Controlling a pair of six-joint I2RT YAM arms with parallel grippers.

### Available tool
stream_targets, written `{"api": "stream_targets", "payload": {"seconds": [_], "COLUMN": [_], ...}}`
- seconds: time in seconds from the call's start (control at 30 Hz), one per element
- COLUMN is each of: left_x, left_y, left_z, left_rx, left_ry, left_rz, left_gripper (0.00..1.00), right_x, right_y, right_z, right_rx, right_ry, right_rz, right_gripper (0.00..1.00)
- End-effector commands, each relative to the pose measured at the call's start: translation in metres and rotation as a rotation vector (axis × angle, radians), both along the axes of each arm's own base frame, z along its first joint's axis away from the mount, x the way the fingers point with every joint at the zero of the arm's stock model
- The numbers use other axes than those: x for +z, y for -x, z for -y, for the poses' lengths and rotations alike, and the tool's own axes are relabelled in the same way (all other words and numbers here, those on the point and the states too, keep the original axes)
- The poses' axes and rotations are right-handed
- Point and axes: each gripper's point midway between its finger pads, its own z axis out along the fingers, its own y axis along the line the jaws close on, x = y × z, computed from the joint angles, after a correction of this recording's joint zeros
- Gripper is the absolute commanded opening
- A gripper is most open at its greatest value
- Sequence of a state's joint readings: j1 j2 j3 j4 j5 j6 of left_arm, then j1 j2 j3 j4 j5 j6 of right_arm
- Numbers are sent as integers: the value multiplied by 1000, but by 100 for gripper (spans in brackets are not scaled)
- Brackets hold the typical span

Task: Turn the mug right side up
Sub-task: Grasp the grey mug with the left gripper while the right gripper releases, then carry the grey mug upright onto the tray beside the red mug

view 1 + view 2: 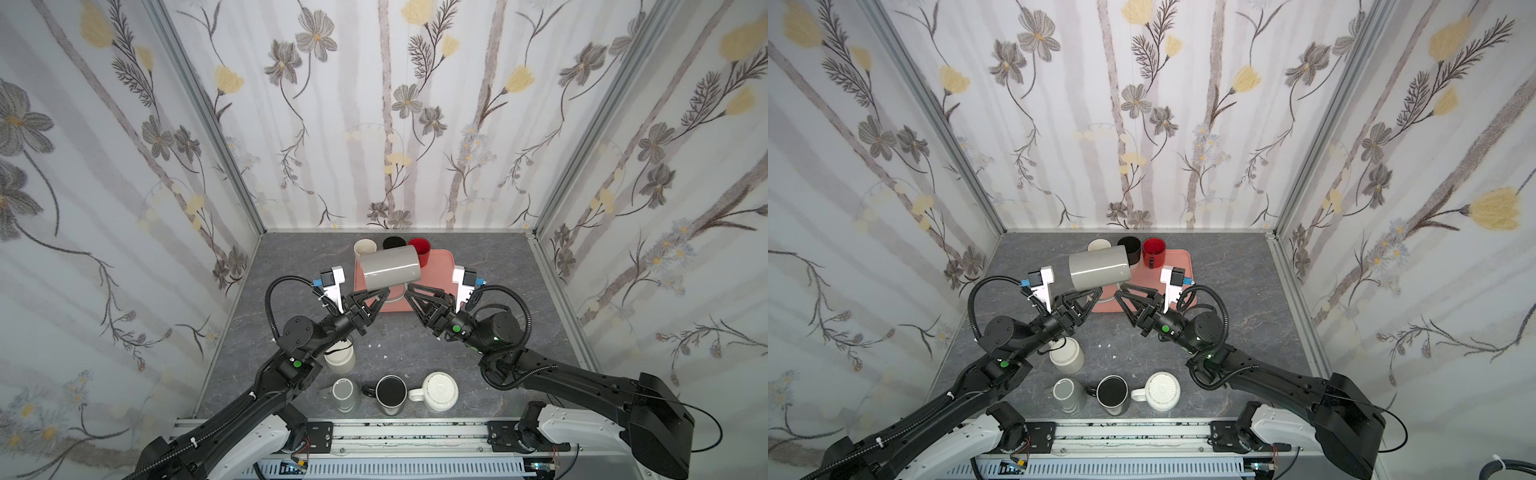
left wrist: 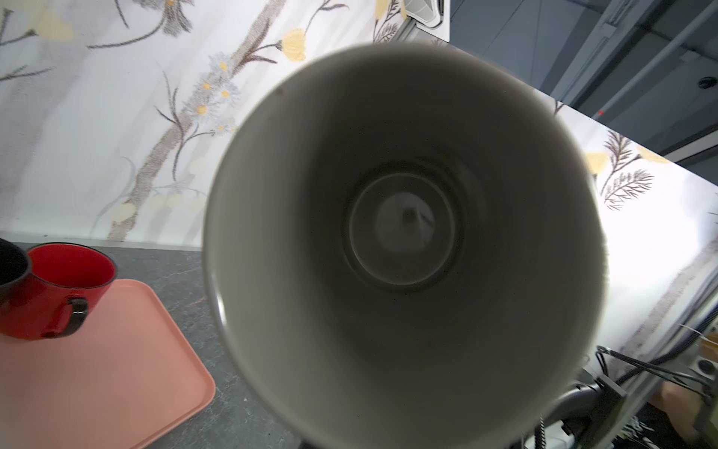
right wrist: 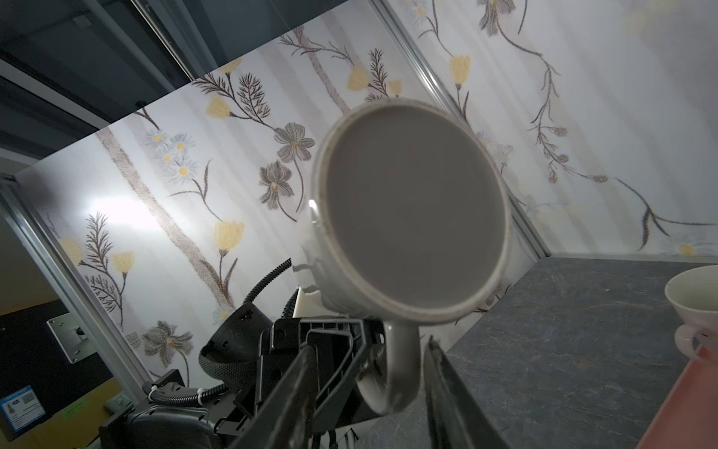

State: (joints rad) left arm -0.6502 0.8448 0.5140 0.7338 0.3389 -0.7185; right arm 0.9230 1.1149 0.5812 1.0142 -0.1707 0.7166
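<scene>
Left fingers (image 1: 374,300) pinch the tall grey ceramic mug (image 1: 390,266), right fingers (image 3: 447,388) parted around its handle (image 3: 400,369). I'd slide those clear before rolling it upright.

This is a robotics lab test cell, not a home. The floral wall panels (image 1: 395,124) are sheets hung in bare aluminium framing (image 1: 201,104) around a small grey stone-look surface (image 1: 498,299), and the right wrist view shows a dim room with a dark ceiling (image 3: 97,46) and a posted notice (image 3: 19,404) past the panels' edge. 2 black robot arms, ending in the left claw (image 1: 384,294) and the right claw (image 1: 409,296), reach in from a metal mounting rail (image 1: 407,436) with exposed wiring, over a pink tray (image 1: 438,270) and several mugs (image 1: 390,392).
</scene>
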Motion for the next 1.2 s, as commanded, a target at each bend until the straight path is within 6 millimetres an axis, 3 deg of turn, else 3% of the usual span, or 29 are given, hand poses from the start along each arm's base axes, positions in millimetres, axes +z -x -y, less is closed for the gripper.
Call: {"api": "stream_targets", "payload": {"seconds": [0.0, 0.23, 0.37, 0.5, 0.6, 0.83, 1.03, 1.17], "left_x": [5, -22, -32, -57, -64, -111, -154, -176], "left_y": [-16, -57, -87, -122, -145, -197, -234, -248], "left_z": [-2, 32, 61, 96, 125, 179, 203, 213], "left_rx": [96, 194, 215, 229, 249, 304, 358, 381], "left_ry": [-53, -306, -417, -550, -627, -823, -937, -987], "left_rz": [0, -147, -219, -287, -293, -327, -363, -379], "left_gripper": [0, 0, 0, 0, 0, 0, 0, 0], "right_x": [-13, -60, -86, -108, -118, -140, -159, -172], "right_y": [-14, -44, -43, -35, -30, -18, -10, -5], "right_z": [20, 94, 127, 149, 160, 174, 187, 189], "right_rx": [-151, -568, -684, -730, -740, -734, -738, -722], "right_ry": [60, 296, 359, 369, 371, 403, 414, 410], "right_rz": [-21, -179, -243, -289, -306, -336, -354, -371], "right_gripper": [55, 56, 56, 57, 58, 58, 59, 59]}}
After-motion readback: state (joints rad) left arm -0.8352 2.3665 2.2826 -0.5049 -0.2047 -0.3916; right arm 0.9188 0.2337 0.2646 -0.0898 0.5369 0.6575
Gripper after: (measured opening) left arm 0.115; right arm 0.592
